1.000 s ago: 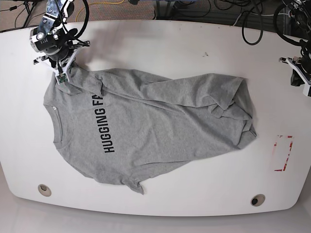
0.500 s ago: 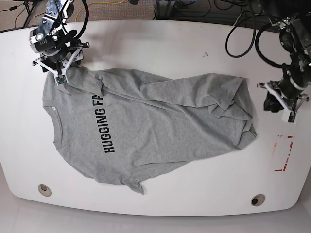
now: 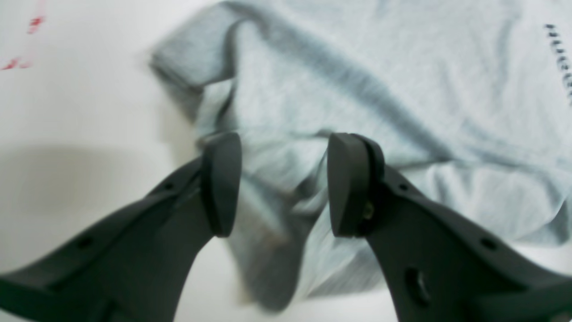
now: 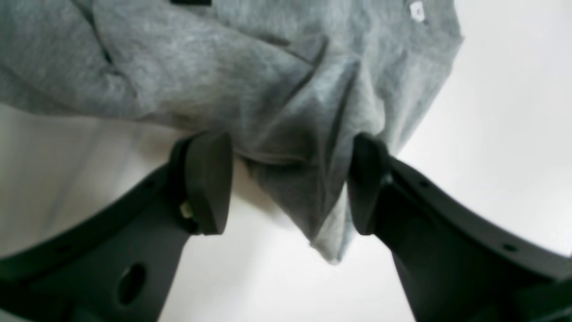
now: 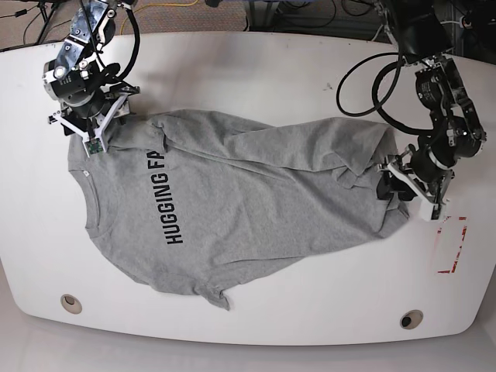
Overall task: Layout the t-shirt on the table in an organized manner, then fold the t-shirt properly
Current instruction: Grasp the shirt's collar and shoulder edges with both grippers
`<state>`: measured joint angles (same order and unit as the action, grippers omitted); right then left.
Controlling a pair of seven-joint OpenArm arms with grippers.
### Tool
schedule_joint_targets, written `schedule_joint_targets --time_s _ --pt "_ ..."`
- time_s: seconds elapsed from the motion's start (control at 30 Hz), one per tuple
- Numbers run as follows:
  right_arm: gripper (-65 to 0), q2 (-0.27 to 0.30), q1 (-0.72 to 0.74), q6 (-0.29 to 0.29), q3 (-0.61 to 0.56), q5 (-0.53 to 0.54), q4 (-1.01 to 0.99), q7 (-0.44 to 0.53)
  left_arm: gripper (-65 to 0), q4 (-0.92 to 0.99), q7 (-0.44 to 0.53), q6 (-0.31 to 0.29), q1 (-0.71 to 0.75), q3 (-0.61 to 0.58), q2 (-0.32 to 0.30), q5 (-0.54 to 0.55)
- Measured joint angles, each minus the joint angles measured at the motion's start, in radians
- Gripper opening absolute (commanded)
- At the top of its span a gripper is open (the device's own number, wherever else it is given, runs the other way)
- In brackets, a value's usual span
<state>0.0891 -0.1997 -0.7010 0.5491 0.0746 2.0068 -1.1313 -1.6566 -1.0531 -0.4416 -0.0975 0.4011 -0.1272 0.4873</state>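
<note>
Right pincer (image 4: 286, 183): jaws parted, straddling a bunched sleeve corner without pinching it. Left pincer (image 3: 281, 183): jaws likewise apart, poised over the rumpled hem, nothing held. T-shirt (image 5: 232, 209): grey, lettered, lay crumpled across the middle of the white surface (image 5: 256, 70), collar toward 9 o'clock, hem folded back toward 3 o'clock. Judged light, limp, non-slippery, not fragile; would drape and drag rather than hold shape. Best taken at seamed edges: the sleeve corner at 10 o'clock and the hem corner at 3 o'clock, then drawn taut.
</note>
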Motion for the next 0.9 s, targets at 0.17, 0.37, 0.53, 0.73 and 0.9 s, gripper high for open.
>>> schedule_joint_targets --time_s 0.17,0.37,0.53,0.73,0.9 --pt "-27.1 0.011 0.081 0.002 0.006 -0.015 -0.003 0.004 -35.7 0.058 0.029 0.000 -0.039 -0.068 0.040 0.004" --pt "-27.1 0.022 0.174 0.002 0.003 -0.001 -0.019 0.011 -35.7 0.148 0.079 -0.003 -0.032 -0.164 0.061 0.006" --pt "-27.1 0.047 0.246 0.002 -0.002 -0.001 -0.091 0.010 -35.7 0.203 0.092 0.000 -0.014 -0.202 0.052 0.003" --pt "-27.1 0.069 0.347 0.001 0.002 -0.015 -0.233 0.056 -35.7 0.215 0.099 0.000 0.063 -0.206 0.010 0.006" --pt "-27.1 0.092 0.410 0.001 -0.004 -0.008 -0.365 0.112 -35.7 0.206 0.129 -0.015 0.119 -0.204 -0.051 0.046"
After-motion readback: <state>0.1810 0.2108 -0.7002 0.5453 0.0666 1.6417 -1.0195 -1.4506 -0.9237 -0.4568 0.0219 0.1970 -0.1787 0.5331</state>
